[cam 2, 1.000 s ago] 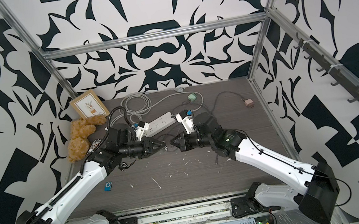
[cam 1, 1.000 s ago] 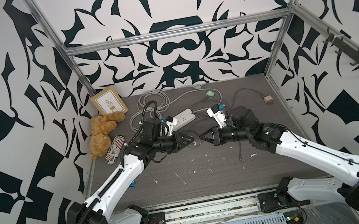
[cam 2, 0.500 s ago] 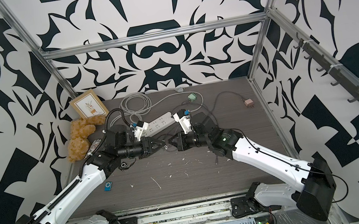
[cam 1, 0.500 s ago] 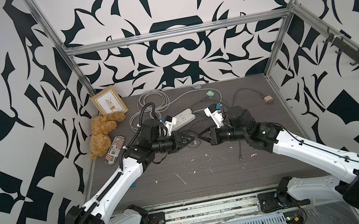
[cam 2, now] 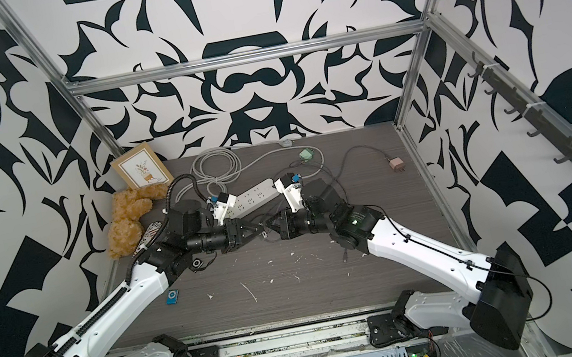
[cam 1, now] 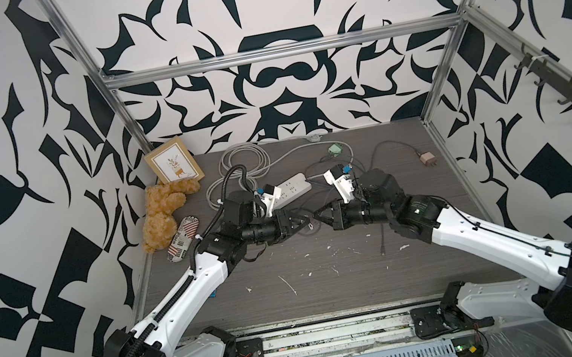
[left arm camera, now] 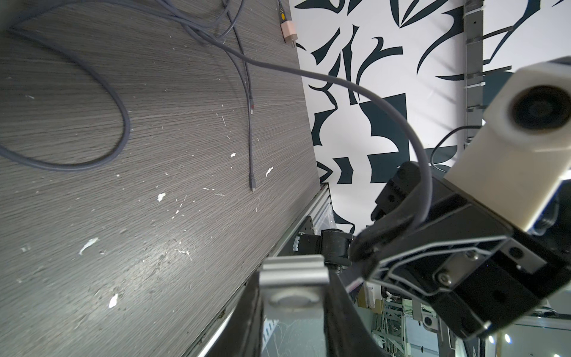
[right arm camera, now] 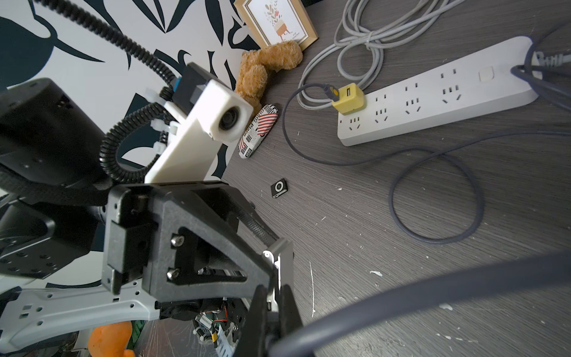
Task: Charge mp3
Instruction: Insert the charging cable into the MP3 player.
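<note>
With left gripper (cam 1: 302, 224) clamped on silver mp3 player (left arm camera: 293, 275), right gripper (cam 1: 319, 220) pinching grey cable (left arm camera: 386, 102), any mating skew risked slipping the cable.

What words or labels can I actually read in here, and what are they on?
"Place": on the striped oval case beside the teddy bear; the word before it is too blurred.
Framed plant picture: tiny line under the plant, too small to read.
Nothing else legible.
</note>
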Robot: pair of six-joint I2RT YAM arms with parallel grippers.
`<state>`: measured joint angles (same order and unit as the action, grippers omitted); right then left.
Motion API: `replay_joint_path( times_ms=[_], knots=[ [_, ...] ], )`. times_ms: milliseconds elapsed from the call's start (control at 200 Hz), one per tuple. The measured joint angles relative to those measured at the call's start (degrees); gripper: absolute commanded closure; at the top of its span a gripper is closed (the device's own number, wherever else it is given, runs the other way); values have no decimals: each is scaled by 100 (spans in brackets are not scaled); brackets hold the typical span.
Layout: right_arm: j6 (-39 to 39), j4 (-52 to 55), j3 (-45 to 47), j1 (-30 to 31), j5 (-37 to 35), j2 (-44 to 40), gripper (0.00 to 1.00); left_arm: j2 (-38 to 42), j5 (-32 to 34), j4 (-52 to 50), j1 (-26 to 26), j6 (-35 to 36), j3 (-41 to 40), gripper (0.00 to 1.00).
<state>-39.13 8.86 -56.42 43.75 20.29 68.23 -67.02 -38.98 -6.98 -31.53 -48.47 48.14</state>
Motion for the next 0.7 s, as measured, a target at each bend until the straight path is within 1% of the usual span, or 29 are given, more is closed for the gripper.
replay_joint_path(
  times_ms=[440, 700],
  knots=[
    [-33, -101, 0, 105, -68, 13, 100, 9, 0, 48, -22, -39, 0, 100],
    [-9, -83, 11, 136, -249, 13, 100, 28, -9, 157, -26, -87, -96, 100]
  ],
)
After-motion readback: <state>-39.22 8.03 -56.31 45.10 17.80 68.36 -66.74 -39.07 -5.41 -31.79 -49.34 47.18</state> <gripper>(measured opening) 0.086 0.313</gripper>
